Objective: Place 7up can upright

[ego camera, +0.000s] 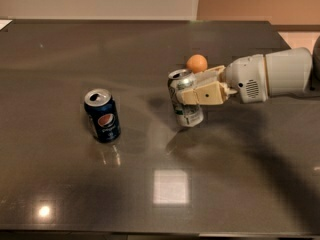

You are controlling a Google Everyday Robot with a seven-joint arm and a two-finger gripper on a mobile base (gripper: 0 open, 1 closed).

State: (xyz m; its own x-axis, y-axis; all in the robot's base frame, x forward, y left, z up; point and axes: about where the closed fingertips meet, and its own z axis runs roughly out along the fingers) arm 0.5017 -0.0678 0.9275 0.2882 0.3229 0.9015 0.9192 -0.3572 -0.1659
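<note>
The 7up can, silver-white with green lettering and a silver top, is near the middle of the dark table, almost upright with its top leaning slightly left. My gripper reaches in from the right and is shut on the can's middle, its beige fingers across the can's side. I cannot tell if the can's base touches the table or hangs just above it.
A dark blue Pepsi can stands upright to the left of the 7up can. A small orange fruit lies just behind my gripper. My white arm stretches off to the right edge.
</note>
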